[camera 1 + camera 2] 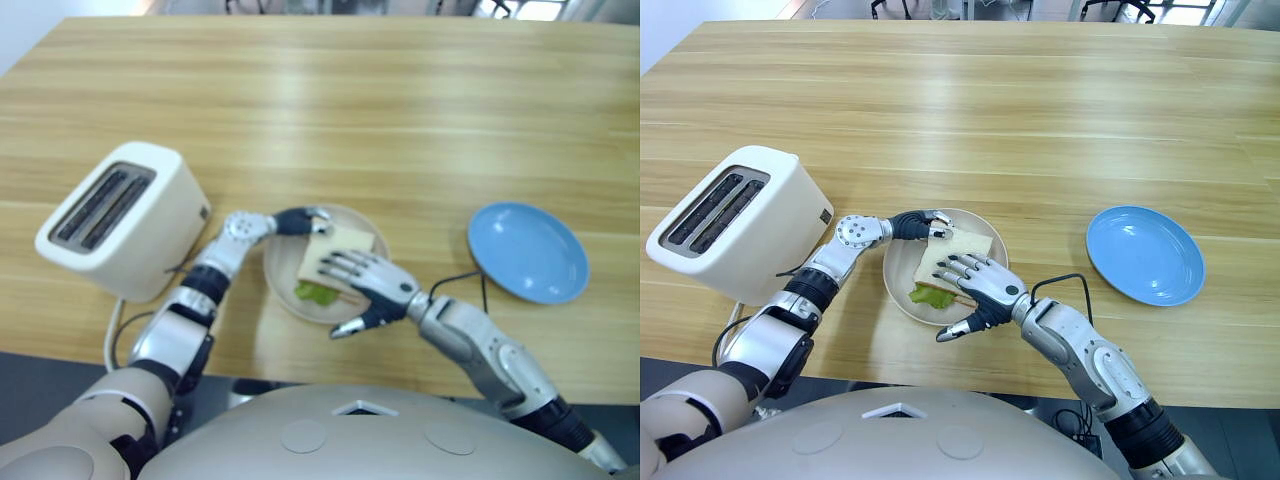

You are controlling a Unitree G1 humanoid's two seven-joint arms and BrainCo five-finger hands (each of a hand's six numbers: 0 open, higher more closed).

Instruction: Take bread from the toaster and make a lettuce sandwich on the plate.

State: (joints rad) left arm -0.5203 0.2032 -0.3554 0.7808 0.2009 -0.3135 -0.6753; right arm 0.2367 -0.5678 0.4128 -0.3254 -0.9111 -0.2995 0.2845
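Note:
A white toaster point(120, 220) stands at the left, its two slots dark. The beige plate point(280, 275) lies in the middle near the table's front edge. On it a bread slice point(342, 245) covers green lettuce point(315, 292), which sticks out at the slice's near-left side. My left hand point(298, 220) is at the slice's far-left corner, fingers curled and pinching it. Over the near half of the slice lies my right hand point(980, 288), fingers spread and straight, holding nothing.
An empty blue plate point(527, 252) sits to the right of the beige one. A thin black cable point(1060, 283) loops out from my right forearm. The toaster's white cord point(112, 335) hangs over the front edge. The far table is bare wood.

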